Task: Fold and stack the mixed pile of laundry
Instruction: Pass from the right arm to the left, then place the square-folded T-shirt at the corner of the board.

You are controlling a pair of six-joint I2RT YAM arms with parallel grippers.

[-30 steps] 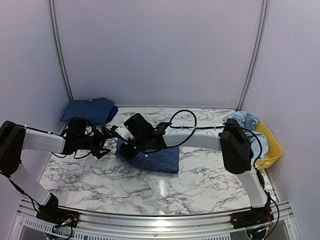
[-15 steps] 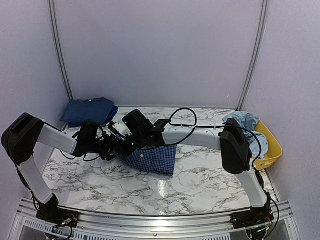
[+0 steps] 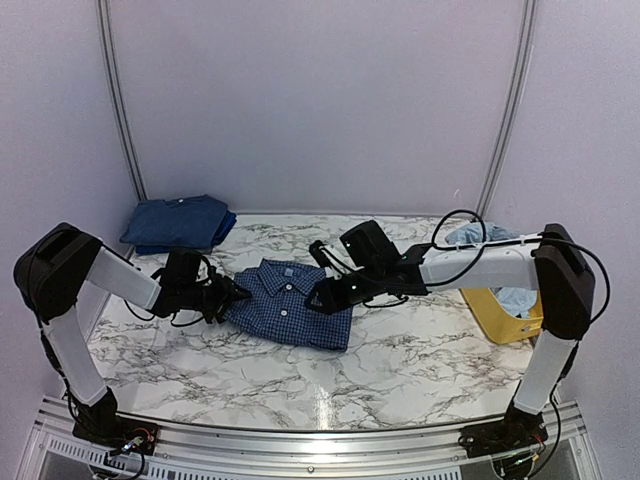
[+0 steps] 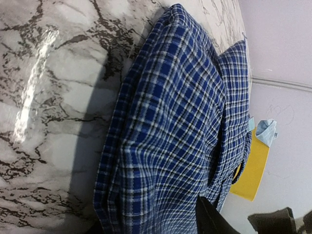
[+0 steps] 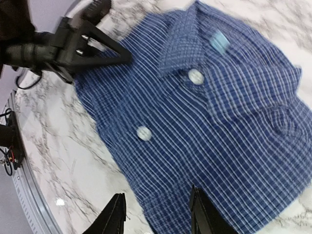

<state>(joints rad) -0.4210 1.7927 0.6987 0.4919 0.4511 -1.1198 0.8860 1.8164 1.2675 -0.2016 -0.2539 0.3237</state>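
The navy small-check shirt lies folded on the marble table, collar and buttons up. It fills the left wrist view and the right wrist view. My left gripper sits low at the shirt's left edge. Its fingers are about half open and closing, with the shirt's edge between them; it also shows in the right wrist view. My right gripper is open and empty just above the shirt's near right part. A folded dark-blue piece lies at the back left. A light-blue T-shirt hangs from the tub.
The yellow plastic tub stands at the right edge, behind my right forearm; it also shows in the left wrist view. White walls close in the back and both sides. Bare marble lies in front of the shirt.
The right arm has pulled back to the right and let the shirt go. The shirt now lies flat with its collar showing. The left gripper has stayed at the shirt's left edge.
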